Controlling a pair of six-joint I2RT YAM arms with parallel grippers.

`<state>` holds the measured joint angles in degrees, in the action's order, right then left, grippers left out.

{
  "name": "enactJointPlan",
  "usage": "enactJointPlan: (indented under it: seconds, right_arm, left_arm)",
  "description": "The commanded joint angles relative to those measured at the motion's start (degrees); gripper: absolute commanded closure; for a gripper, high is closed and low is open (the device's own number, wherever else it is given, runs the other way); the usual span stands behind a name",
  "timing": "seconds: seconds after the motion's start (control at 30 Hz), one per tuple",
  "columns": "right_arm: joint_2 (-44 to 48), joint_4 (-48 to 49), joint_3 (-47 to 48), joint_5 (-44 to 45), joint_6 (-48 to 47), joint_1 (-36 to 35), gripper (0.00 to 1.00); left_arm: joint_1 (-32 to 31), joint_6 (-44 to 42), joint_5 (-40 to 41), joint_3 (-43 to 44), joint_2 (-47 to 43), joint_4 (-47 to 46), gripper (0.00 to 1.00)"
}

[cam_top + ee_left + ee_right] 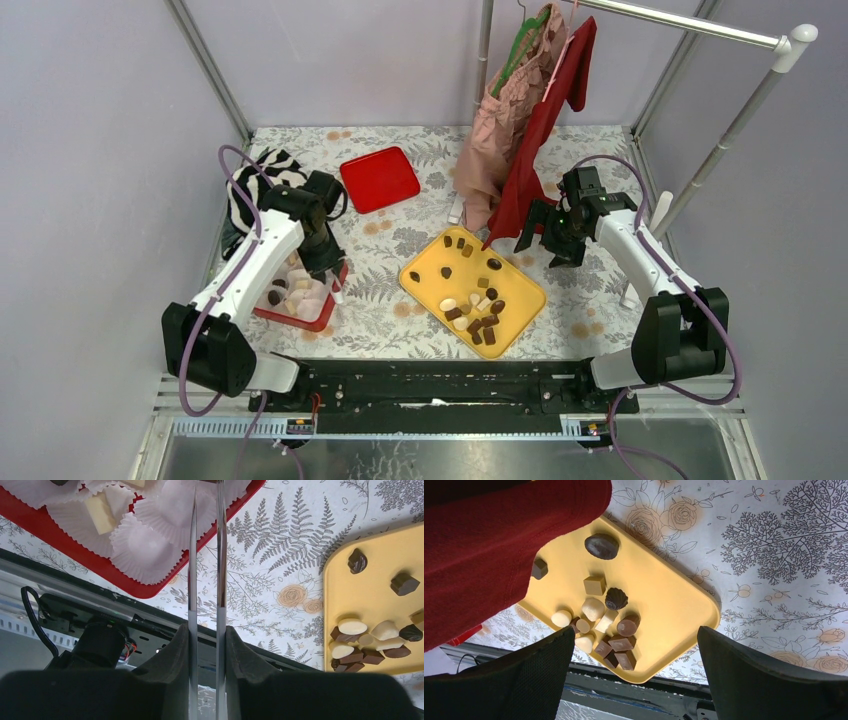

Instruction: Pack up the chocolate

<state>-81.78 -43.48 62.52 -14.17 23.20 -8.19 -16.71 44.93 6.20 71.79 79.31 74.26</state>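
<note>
Pose: left gripper (331,276) over red box (292,321), grip unclear; right gripper (547,239) spread, hovering.

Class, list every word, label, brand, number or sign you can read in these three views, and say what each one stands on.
None: no view shows any readable text.
The yellow tray, red box, flat red square, paper cups and chocolates carry no lettering.
The tablecloth shows only ferns and roses.
The small modules on the front rail are too small to read.
</note>
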Motion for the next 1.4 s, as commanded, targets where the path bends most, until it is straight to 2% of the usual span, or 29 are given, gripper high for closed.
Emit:
enactJointPlan:
  seconds: [0.0, 0.13, 0.43, 0.63, 0.8, 1.07, 1.27, 1.37]
  right_arm:
    - [-0.39, -0.38, 2.0, -0.83, -0.74, 0.21, 0.0]
    - [-0.49, -0.2, 1.9, -1.08, -0.62, 0.26, 0.0]
    - [-0.4, -0.11, 1.79, -1.15, -0.59, 0.2, 0.0]
    - [0.02, -0.16, 1.55, -1.14, -0.66, 0.26, 0.0]
    - [0.3, -0.17, 1.51, -0.79, -0.61, 0.19, 0.0]
    - [-0.09, -0.29, 1.66, -1.02, -0.66, 0.19, 0.0]
    - [-0.22, -0.23, 1.81, -1.03, -0.52, 0.23, 0.0]
    - [-0.67, 0.23, 1.77, -1.95, -0.27, 0.19, 0.0]
  left_arm:
    - [0.6, 1.35, -1.43, -1.32, -1.57, -0.13, 1.0]
    - [0.55, 0.96, -2.65, -2.43, -1.53, -0.82, 1.0]
    - [0.54, 0.59, -3.51, -2.35, -0.99, -3.19, 0.77]
    - [0.6, -0.89, -3.65, -1.9, 0.76, -4.67, 0.69]
    - [0.54, -1.16, -3.01, -1.27, 1.11, -4.56, 0.58]
    - [0.55, -0.41, 0.03, 0.39, -0.51, -2.52, 0.59]
    - [-0.9, -3.65, 1.78, 13.53, -2.38, 0.06, 0.6]
    - [-7.82, -5.56, 2.19, 20.17, 0.47, -0.13, 0.6]
